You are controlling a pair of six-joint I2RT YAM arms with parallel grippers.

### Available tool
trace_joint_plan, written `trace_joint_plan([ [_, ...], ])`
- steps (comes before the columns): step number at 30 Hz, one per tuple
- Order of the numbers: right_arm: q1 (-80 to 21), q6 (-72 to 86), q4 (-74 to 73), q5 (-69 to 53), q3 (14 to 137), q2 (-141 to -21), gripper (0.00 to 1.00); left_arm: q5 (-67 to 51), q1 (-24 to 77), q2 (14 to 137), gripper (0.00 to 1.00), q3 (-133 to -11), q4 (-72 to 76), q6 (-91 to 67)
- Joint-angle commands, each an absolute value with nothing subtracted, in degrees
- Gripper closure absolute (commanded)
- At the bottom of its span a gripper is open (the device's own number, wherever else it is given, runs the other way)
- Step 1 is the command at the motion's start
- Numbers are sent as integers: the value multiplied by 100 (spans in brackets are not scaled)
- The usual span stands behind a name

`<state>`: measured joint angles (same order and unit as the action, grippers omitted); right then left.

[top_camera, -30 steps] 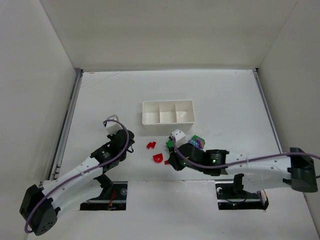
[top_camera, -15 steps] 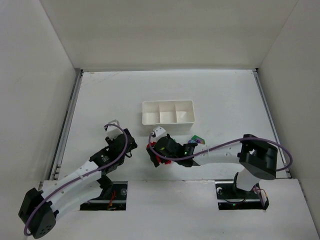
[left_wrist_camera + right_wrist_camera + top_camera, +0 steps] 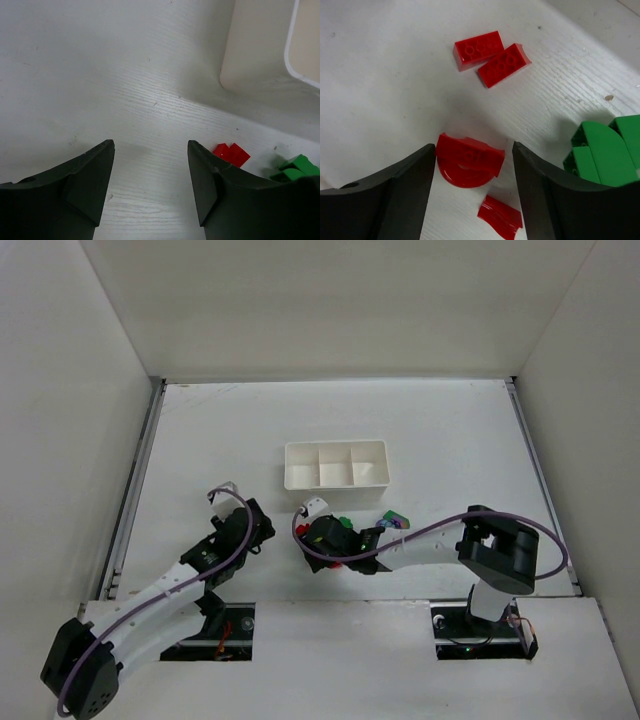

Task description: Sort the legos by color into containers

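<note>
Nearest to us, at the bottom of the right wrist view, we are holding our right fingers (image 3: 422, 165) released and spread. They are straddling a rounded red piece (image 3: 470, 161) that is lying on the bench (image 3: 380, 65). Its left edge is sitting close against 1 finger, but we are not clenching, so nothing is being grasped. A small red fragment (image 3: 500, 216) is lying just below it, in the gap. Our left fingers (image 3: 97, 165) are hanging released and empty over bare bench at the bottom of the left wrist view.

A little farther out, 2 red bricks (image 3: 477, 48) are lying side by side, touching, in the upper middle of the right wrist view. A clump of green pieces (image 3: 602, 152) is sitting at that view's right edge. In the overhead view, a few purple pieces (image 3: 395, 520) are lying just right of centre.

Farthest off, the tray (image 3: 336, 483) is sitting in the middle of the overhead view, and its 3 compartments (image 3: 336, 462) are looking bare white. So we are judging the sorting as barely begun: no piece is showing in any compartment, and red, green and purple alike are waiting on the bench. We are taking the rounded red piece as the first to go.
</note>
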<state>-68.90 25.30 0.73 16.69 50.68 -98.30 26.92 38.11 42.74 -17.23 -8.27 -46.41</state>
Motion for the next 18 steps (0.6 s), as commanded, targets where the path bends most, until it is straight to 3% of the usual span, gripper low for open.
trace_joint_plan([
  [1,-6868,2646,334,1819,5221,-9888,40,2488,3722,4306,42,-1626,-405,-4597],
  [7,-6868,2575,484,1943,5150,-9169,57,2399,3739,4535,40,-1617,-167,-4518],
  [14,-6229,2391,448,1679,5212,-7964,57,2382,4099,4824,33,-1714,254,-4351],
  [18,-5455,2329,492,1530,5623,-8120,56,2382,4486,5290,33,-1828,640,-4245],
])
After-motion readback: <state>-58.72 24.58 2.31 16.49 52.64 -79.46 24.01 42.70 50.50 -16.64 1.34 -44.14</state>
